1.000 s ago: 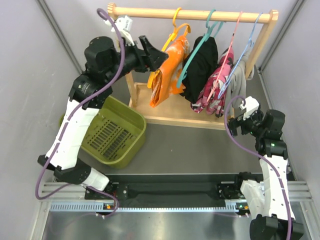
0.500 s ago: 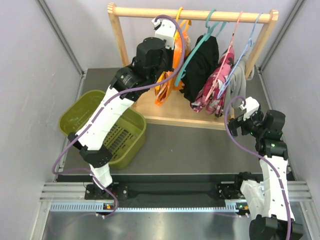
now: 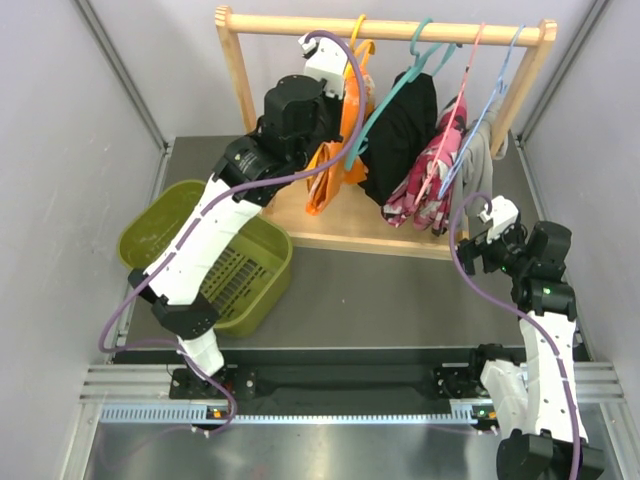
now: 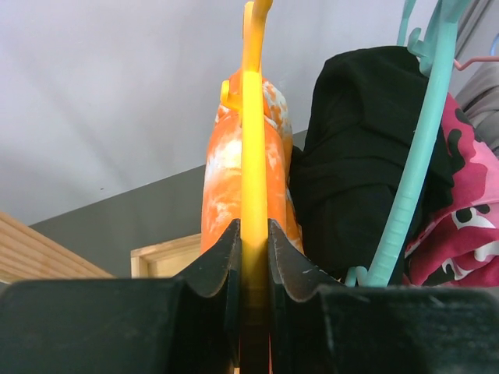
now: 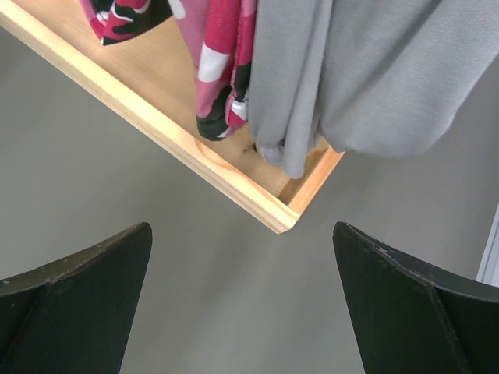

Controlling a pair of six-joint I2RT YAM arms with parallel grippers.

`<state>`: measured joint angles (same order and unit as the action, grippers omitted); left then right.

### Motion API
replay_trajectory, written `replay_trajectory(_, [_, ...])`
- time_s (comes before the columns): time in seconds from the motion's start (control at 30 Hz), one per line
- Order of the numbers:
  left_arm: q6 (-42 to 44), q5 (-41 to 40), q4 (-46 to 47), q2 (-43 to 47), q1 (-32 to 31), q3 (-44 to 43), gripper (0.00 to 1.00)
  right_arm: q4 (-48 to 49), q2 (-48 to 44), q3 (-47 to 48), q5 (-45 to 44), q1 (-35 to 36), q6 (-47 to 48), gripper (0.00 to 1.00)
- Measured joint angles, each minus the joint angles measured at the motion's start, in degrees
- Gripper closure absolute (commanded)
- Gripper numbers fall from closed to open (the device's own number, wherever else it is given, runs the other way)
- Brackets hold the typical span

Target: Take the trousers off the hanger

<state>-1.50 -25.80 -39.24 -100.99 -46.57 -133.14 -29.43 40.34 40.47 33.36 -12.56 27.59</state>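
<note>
Orange-and-white trousers (image 3: pixel 322 178) hang on a yellow hanger (image 3: pixel 354 34) at the left end of the wooden rail. In the left wrist view my left gripper (image 4: pixel 253 235) is shut on the yellow hanger (image 4: pixel 252 132), gripping its flat stem from both sides. The trousers (image 4: pixel 219 175) drape just behind it. From above, the left arm reaches up to the rail and covers part of the trousers. My right gripper (image 3: pixel 482 243) stands open low at the right, apart from all the clothes. Its jaws (image 5: pixel 242 230) are wide over bare table near the rack's base corner.
The wooden rack (image 3: pixel 236 88) also carries a black garment (image 3: pixel 404 130) on a teal hanger, a pink patterned garment (image 3: pixel 436 172) and a grey one (image 3: pixel 482 158) on a blue hanger. A green basket (image 3: pixel 262 287) sits at the left front, under the left arm.
My left arm turned and moved slightly at the yellow hanger. Its gripper went from open to shut on the hanger. The right arm has not moved.
</note>
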Motion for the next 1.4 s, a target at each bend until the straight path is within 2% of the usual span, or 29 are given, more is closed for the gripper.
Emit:
replay_trajectory(0.53, [-0.22,2.4,7.45,6.03,0.0,5.64,1.0,-2.08,-0.24,0.02,3.67,-0.37,1.6,0.0])
replay_trajectory(1.03, [-4.44,4.35,7.82,20.24,0.0,18.78,1.0,-5.9,-0.22,0.15,10.91,-0.42,6.58,0.0])
replay_trajectory(1.17, [-6.36,5.11,7.74,24.85,0.0,22.34,1.0,-9.86,0.07,1.84,13.35,-0.42,9.68,0.0])
replay_trajectory(1.4, [-9.84,5.49,6.86,33.42,0.0,30.05,1.0,-23.1,1.07,9.68,18.01,-0.15,21.51,0.0])
